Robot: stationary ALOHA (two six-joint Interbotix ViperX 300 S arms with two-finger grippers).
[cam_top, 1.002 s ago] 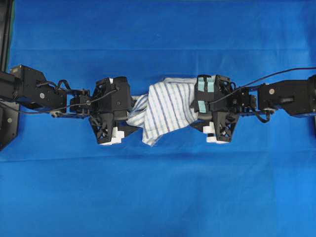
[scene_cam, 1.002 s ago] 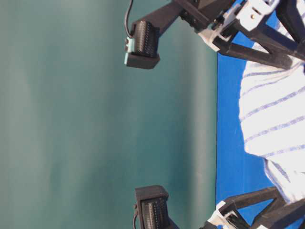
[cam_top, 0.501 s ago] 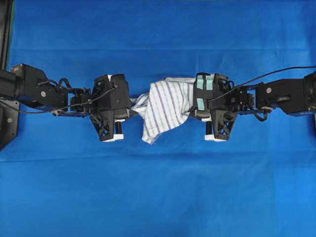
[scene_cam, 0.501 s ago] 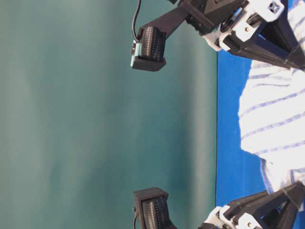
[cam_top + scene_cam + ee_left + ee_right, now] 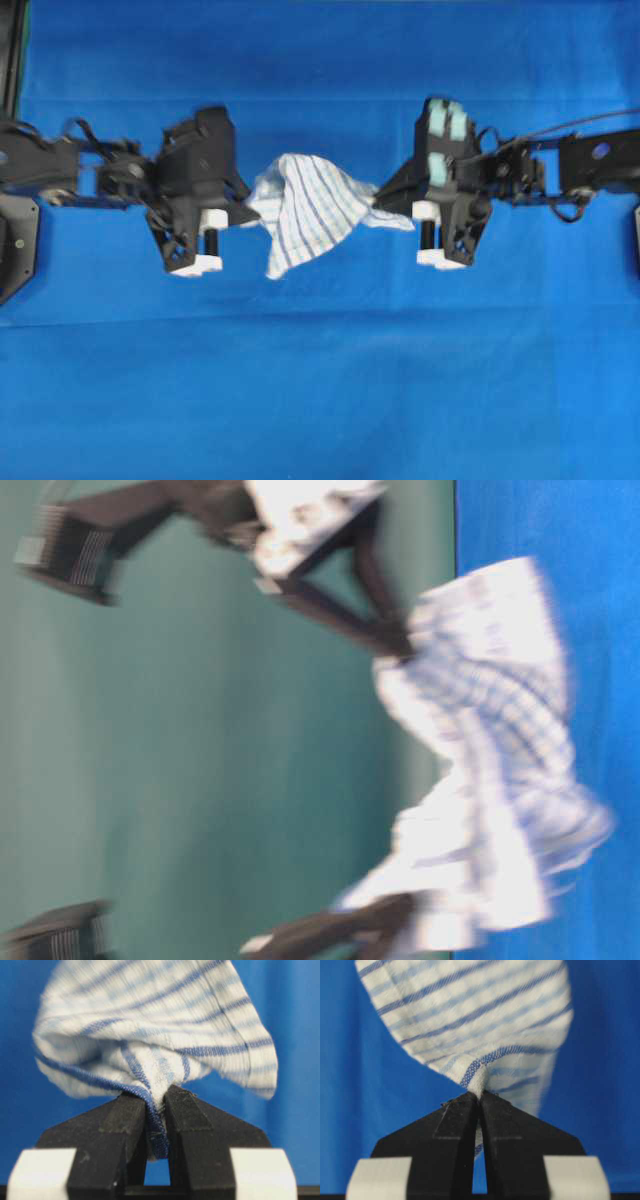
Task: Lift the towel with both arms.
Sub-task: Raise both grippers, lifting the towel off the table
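Two thin pinches carry the towel (image 5: 305, 208), which hangs between the arms above the blue worktop (image 5: 320, 400): the left gripper (image 5: 156, 1110) and right gripper (image 5: 479, 1102) each have jaws pressed onto a bunched edge. Pulling apart could slip either fold free, dropping that side.

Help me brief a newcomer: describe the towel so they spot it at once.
Find the plain blue tablecloth and look midway between the two black arms. The towel hangs there, bunched, pinched by the left end effector and right end effector. It alone is white with blue stripes.
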